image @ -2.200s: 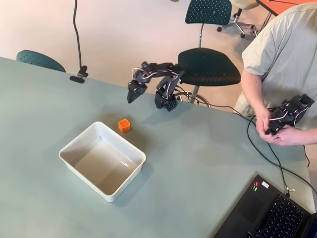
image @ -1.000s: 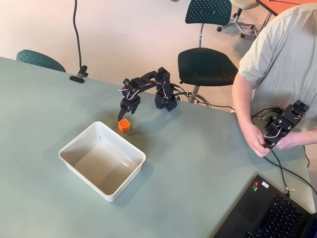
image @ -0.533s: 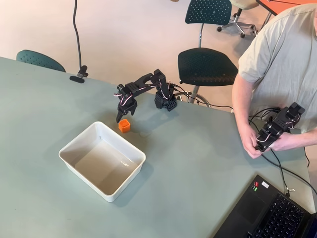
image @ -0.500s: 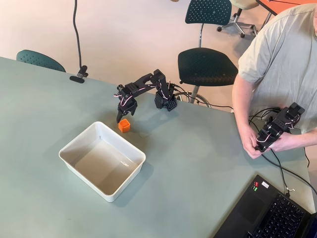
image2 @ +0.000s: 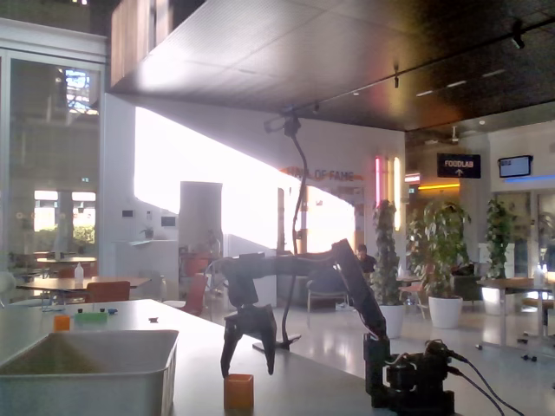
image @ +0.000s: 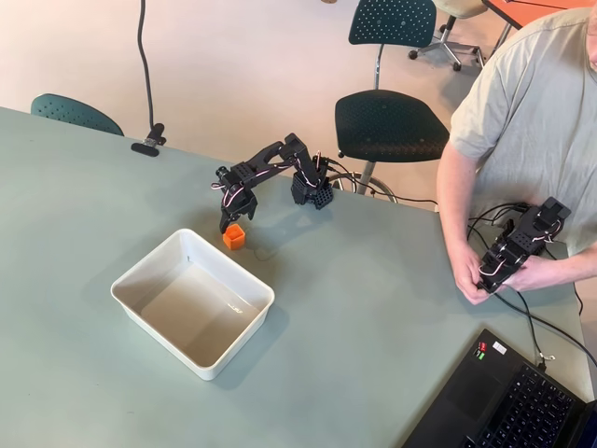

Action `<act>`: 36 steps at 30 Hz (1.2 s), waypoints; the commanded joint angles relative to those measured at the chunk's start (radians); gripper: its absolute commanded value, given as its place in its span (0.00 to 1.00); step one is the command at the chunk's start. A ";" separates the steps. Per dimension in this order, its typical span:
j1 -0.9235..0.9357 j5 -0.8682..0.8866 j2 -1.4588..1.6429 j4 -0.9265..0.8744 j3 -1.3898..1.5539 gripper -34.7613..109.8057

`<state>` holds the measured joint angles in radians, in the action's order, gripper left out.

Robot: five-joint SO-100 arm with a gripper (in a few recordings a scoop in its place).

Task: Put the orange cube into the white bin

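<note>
White bin (image: 192,301) sits at left on the surface (image: 373,308), inside bare and pale; in the fixed view its near wall (image2: 87,381) shows at lower left.

Orange cube (image: 234,236) rests on the surface just beside the bin's far right rim, outside it, apparently not touching it. In the fixed view the cube (image2: 238,392) stands flat on the surface, right of the bin wall, well apart from it by that angle.

Gripper (image: 227,222) hangs directly over the cube, pointing down, arm reaching in from its base at upper right. Fixed view: gripper (image2: 248,362) has its two fingers spread, the left tip above the cube, both tips short of the cube's top. Nothing held.

Key relation: cube lies straight below the gripper, off-centre, under the left finger in the fixed view. The cube has no long axis, so finger alignment looks uncritical.

Judgement: approach phase; the next move calls for centring over the cube, a short vertical descent, then a close. Risk: a fingertip landing on the cube's top edge and nudging it.
</note>
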<state>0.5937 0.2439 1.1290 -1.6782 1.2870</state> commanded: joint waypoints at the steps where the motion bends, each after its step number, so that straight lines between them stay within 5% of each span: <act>1: -0.008 0.003 -0.011 0.006 -0.032 0.61; 36: -0.003 0.002 -0.204 0.040 -0.161 0.60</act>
<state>0.5875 0.2439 0.9143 -1.6429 1.1520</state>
